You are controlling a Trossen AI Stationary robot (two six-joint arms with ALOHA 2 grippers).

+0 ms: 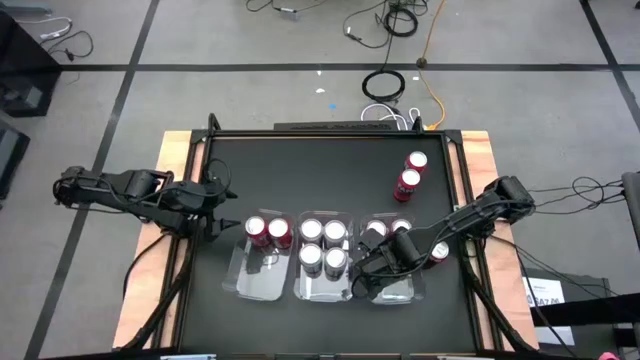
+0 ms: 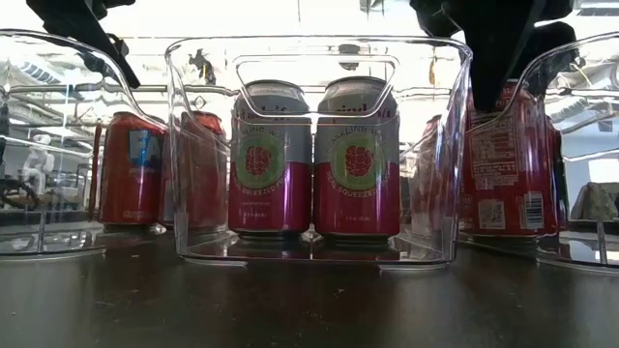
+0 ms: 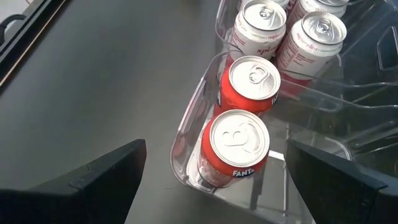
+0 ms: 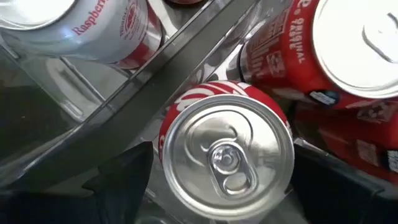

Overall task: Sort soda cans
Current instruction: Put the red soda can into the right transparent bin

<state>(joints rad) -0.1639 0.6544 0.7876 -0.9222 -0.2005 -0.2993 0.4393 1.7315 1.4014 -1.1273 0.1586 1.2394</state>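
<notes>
A grey floor strewn with cables surrounds the black table point(image 1: 300, 170) with its pale wooden edges. Near the front of it stand three clear plastic rectangular trays side by side. The left tray point(image 1: 245, 283) holds two red Fanta cans point(image 3: 236, 148) with shiny silver tops; the middle tray point(image 1: 322, 288) holds four silver-white raspberry cans point(image 1: 322, 245) in a square; the right tray point(image 1: 415, 290) holds red cola cans. Two more red cans point(image 1: 411, 173) stand loose on the bare table farther back, touching each other and well apart from the trays.

The right hand point(image 1: 372, 275) is down in the right tray, its fingers spread wide on either side of a red cola can point(image 4: 227, 155) standing upright there. Nothing shows it gripping the can; it looks like a can just set down and let go, though I cannot be sure. The left hand point(image 1: 212, 222) hangs just beside the left tray, wide open and holding nothing.

These cans are rigid, smooth and likely slippery, and if full they will carry some weight. The thin walls can dent under a hard squeeze. The best hold is across the round body at mid-height, can upright, with the fingers clear of the tray walls and neighbouring cans.
</notes>
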